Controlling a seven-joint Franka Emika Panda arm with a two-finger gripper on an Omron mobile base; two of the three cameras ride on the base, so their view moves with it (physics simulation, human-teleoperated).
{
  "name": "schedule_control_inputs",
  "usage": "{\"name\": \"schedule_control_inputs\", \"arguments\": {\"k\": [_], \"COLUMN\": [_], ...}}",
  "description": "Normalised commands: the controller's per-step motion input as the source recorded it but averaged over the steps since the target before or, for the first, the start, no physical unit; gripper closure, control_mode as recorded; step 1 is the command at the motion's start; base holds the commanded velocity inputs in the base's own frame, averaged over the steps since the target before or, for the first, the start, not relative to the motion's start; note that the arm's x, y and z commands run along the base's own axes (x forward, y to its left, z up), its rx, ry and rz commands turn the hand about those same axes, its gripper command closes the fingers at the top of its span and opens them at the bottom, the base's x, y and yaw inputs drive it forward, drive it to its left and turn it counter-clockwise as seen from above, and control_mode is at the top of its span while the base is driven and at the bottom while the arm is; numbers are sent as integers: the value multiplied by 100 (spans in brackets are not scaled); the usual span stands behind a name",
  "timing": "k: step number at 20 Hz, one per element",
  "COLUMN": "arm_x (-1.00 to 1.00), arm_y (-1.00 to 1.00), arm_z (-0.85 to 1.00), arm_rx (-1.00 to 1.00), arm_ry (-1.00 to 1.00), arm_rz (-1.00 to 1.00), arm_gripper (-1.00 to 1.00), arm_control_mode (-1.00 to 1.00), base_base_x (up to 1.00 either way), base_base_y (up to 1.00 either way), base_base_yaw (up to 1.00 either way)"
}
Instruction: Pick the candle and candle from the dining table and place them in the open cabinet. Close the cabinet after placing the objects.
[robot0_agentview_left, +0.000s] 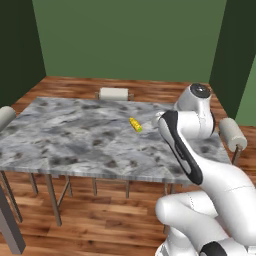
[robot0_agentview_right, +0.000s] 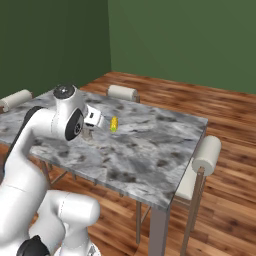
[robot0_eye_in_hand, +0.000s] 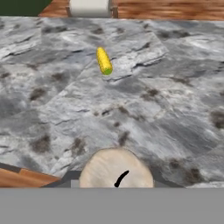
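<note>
A cream candle (robot0_eye_in_hand: 116, 168) with a round top and a dark wick sits right at the bottom of the hand view, between my fingers. My gripper (robot0_agentview_right: 88, 131) is shut on the candle (robot0_agentview_right: 87, 134), low over the near part of the dining table (robot0_agentview_right: 150, 150), close to its front edge. Whether the candle still touches the marbled top (robot0_eye_in_hand: 153, 87) I cannot tell. In the left base view my own arm hides the hand. The cabinet is out of view.
A yellow corn cob (robot0_eye_in_hand: 104, 61) lies on the table (robot0_agentview_left: 75, 145) a little beyond the gripper. Chairs with cream rolled backs stand at the far side (robot0_agentview_left: 114, 93), the right end (robot0_agentview_right: 206, 154) and the left end (robot0_agentview_left: 5, 116). Green walls surround a wooden floor.
</note>
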Motion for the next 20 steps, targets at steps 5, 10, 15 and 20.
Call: {"name": "schedule_control_inputs", "arguments": {"k": [5,10,15,20], "arm_x": [-27,-29,-35,-40], "arm_y": [1,9,15,15], "arm_z": [23,18,18,17], "arm_rx": [0,-1,-3,-5], "arm_ry": [-1,-4,-12,-14], "arm_rz": [0,0,0,0], "arm_gripper": [100,100,100,100], "arm_control_mode": [-100,-100,-100,-100], "base_base_x": [0,0,0,0], "base_base_y": [0,0,0,0], "base_base_yaw": [0,0,0,0]}}
